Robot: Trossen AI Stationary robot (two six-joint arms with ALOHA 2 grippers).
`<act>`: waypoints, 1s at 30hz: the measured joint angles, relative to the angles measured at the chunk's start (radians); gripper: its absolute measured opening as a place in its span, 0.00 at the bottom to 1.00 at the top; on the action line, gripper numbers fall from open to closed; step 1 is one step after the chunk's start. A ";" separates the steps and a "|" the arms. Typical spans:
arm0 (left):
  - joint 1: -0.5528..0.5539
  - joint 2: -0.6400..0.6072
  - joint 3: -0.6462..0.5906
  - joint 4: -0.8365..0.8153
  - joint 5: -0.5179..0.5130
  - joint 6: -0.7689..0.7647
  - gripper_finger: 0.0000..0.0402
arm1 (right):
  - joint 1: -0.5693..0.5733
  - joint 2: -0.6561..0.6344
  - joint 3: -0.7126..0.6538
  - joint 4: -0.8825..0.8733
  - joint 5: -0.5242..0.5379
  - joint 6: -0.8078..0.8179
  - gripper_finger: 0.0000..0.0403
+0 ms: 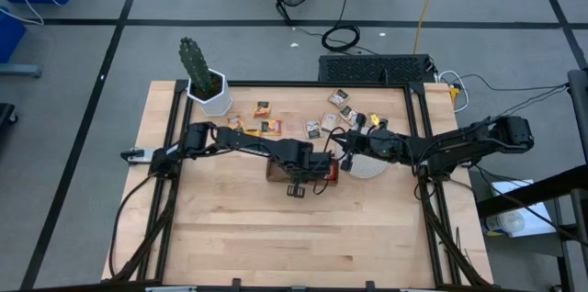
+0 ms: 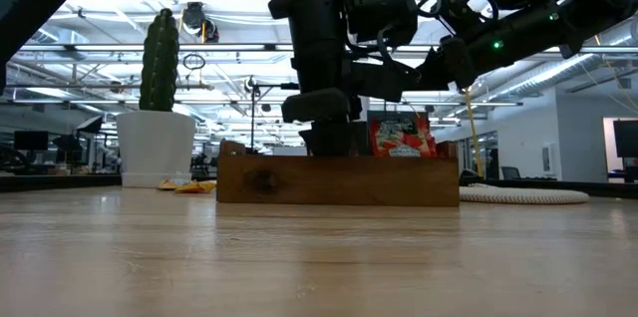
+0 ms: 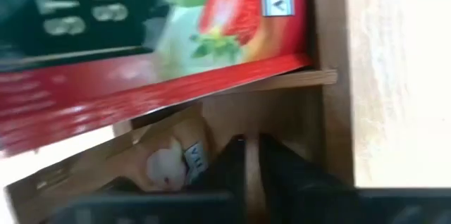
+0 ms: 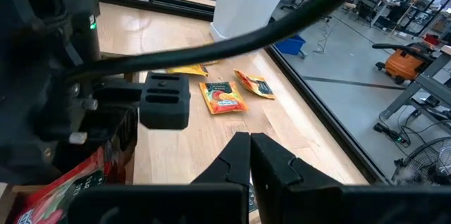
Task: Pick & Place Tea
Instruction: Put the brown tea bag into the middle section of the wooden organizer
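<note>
From above, the left gripper point(image 1: 296, 188) hangs over the wooden tray point(image 1: 276, 172), while the right gripper point(image 1: 354, 141) waits beside the whitish disc point(image 1: 367, 167); loose tea sachets point(image 1: 267, 128) lie beyond the tray. At table height, red sachets point(image 2: 401, 138) stand in the tray. The left wrist view shows its jaws nearly together inside a compartment, what they pinch unclear. The right jaws are pressed together.

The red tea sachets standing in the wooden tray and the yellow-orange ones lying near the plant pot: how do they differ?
The red tea sachets stand on edge, packed together; the yellow-orange sachets lie flat and scattered. The red ones sit inside the wooden tray, beside the left tool; the yellow-orange ones rest on the bare table near the white plant pot, outside the tray. Both are small, flat, square packets.
</note>
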 joint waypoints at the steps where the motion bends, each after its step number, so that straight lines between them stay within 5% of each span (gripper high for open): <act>1: 0.000 0.000 0.000 0.000 0.009 0.007 0.05 | 0.000 0.000 0.000 0.000 0.000 0.000 0.00; 30: -0.002 -0.007 0.030 -0.035 0.027 0.005 0.01 | 0.000 0.000 0.000 0.002 0.000 0.001 0.00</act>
